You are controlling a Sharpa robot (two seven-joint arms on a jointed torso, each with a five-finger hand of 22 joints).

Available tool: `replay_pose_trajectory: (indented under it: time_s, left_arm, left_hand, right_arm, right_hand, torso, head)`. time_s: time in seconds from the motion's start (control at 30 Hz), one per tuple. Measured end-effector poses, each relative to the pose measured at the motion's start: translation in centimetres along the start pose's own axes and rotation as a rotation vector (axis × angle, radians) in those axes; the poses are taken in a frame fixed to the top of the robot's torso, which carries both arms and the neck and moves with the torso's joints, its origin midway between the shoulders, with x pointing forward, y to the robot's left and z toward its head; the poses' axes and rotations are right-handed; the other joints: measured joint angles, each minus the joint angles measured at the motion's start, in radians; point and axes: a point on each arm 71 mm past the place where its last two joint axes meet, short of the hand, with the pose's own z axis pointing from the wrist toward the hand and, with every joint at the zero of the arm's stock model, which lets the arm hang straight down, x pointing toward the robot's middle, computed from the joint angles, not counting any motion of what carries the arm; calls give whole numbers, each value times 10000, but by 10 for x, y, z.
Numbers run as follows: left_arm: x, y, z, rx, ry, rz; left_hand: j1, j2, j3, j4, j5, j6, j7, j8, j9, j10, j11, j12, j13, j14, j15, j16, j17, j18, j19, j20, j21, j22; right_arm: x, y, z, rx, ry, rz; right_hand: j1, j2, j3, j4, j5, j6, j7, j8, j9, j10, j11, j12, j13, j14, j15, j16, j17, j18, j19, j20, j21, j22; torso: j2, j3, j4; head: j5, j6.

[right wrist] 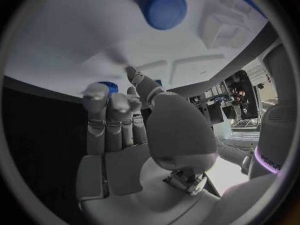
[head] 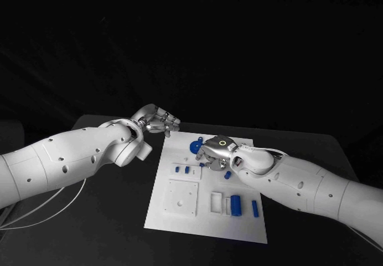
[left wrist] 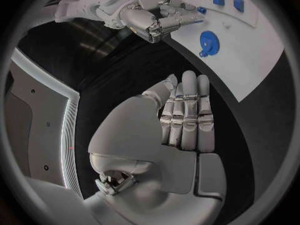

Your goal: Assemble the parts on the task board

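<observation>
The greatest risk, judged from how things lie, is that the small parts around the right hand (head: 214, 157) are swept or knocked as it works low over the far half of the task board (head: 200, 230): its fingers reach down among them, and the wrist and forearm cross the board's right edge close above the pieces. A lesser risk is a slipped or tilted pick, since the pieces are small beside the fingertips.

The task board is seen in the middle of the table (head: 319, 144). The left hand (head: 160, 122) is held off the board's far-left corner, at about eleven o'clock from the board's middle. Its fingers are drawn together and nothing is seen in it, as the left wrist view shows (left wrist: 187, 112).

The right hand is seen over the board at about twelve o'clock from its middle. Whether anything is pinched cannot be told; in the right wrist view the fingers (right wrist: 112, 110) are bent toward the board, one stretched out.

The blue gear (head: 195, 146) lies just beside the right hand, at ten o'clock. A blue cylinder (head: 236, 204) and a slim blue pin (head: 254, 208) lie well apart from it, at five o'clock.
</observation>
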Motion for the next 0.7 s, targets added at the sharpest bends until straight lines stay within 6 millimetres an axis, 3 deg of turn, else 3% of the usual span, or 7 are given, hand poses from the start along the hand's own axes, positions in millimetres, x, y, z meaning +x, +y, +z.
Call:
replay_pose_trajectory:
  time_s: [0.47,0.7]
  left_arm:
    - [-1,1,0,-42,-14,4]
    - [-1,1,0,-65,-8,4]
  left_hand:
    - [0,0,0,-1,0,0,0,0,0,0,0,0,0,0,0,0,-2,-1,36,36,-46,-2]
    - [0,0,1,-1,0,0,0,0,0,0,0,0,0,0,0,0,-3,-1,36,36,-46,-2]
  right_arm:
    - [0,-2,-3,-9,115,-44]
    - [1,-3,-2,22,172,-97]
  right_hand:
    - [-39,-39,167,-7,0,-39,-38,0,1,-38,-36,0,-131,0,0,0,18,0,0,0,27,0]
    - [-92,-91,647,-14,0,-40,-38,0,1,-90,-88,59,-389,0,0,0,35,0,1,0,91,-1]
  torso:
    - [2,7,-7]
    - [3,2,6]
  head:
    - [-6,-52]
    - [12,-55]
